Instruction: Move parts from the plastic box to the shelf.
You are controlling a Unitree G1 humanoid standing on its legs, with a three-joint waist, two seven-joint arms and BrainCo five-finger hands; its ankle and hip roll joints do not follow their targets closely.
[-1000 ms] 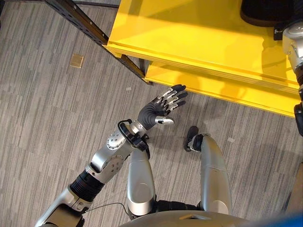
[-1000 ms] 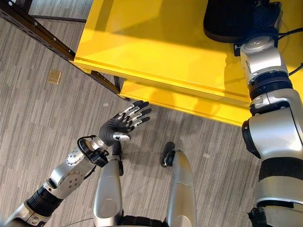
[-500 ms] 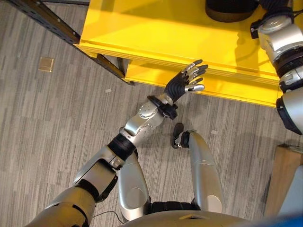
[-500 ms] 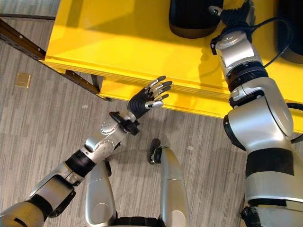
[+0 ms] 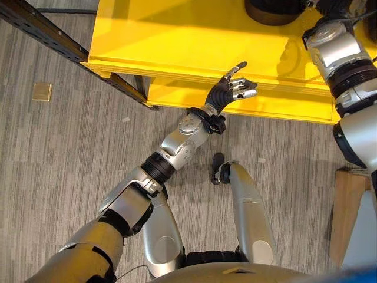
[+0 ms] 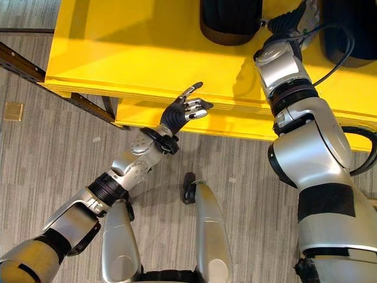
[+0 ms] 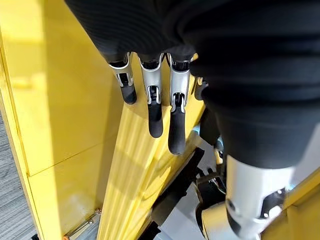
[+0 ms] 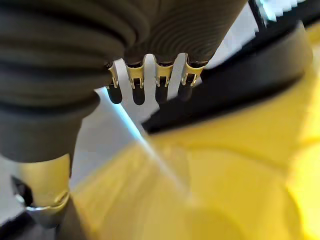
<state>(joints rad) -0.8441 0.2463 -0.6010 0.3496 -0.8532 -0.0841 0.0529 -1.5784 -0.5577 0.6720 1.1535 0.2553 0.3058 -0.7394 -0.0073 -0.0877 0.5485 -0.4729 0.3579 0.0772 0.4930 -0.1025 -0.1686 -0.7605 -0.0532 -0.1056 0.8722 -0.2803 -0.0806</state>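
Parts, dark and round, sit on the yellow shelf at frame top; left hand, fingers relaxed and empty, has moved to the shelf edge; right hand extended, holding nothing, suggesting placement is done.

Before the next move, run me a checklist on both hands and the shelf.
1. Left hand empty: ok, one finger straight, the others partly bent, nothing held.
2. Left hand at the front edge of the yellow shelf: ok; whether it touches cannot tell.
3. Right hand empty: ok in its wrist view, fingers extended and holding nothing.
4. Dark round part set on the shelf: ok, it rests on the top board beside the right arm.
5. Second dark part seated on the shelf: cannot tell, cut off at the frame edge.
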